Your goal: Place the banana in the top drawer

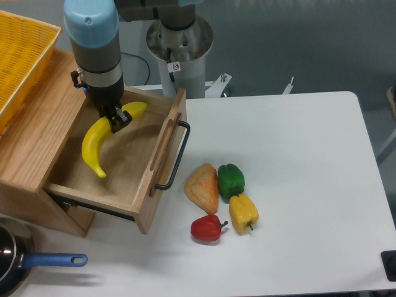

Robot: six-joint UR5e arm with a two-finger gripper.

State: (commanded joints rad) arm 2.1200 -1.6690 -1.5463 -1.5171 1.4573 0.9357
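Note:
The bright-yellow banana (98,141) is inside the open top drawer (120,162), a light-oak box with a black bar handle (175,158) on its front panel. My gripper (119,120) reaches down into the drawer from above and its dark fingers are closed around the banana's middle. The banana's lower end points toward the middle of the drawer's near wall and its upper end toward the back wall. I cannot tell whether the banana rests on the drawer floor or hangs just above it.
A yellow mesh basket (21,59) stands on the cabinet top at the left. On the white table right of the drawer lie a croissant-like wedge (203,187), a green pepper (231,180), a yellow pepper (244,213) and a red pepper (207,229). A blue-handled pan (25,263) sits at the front left.

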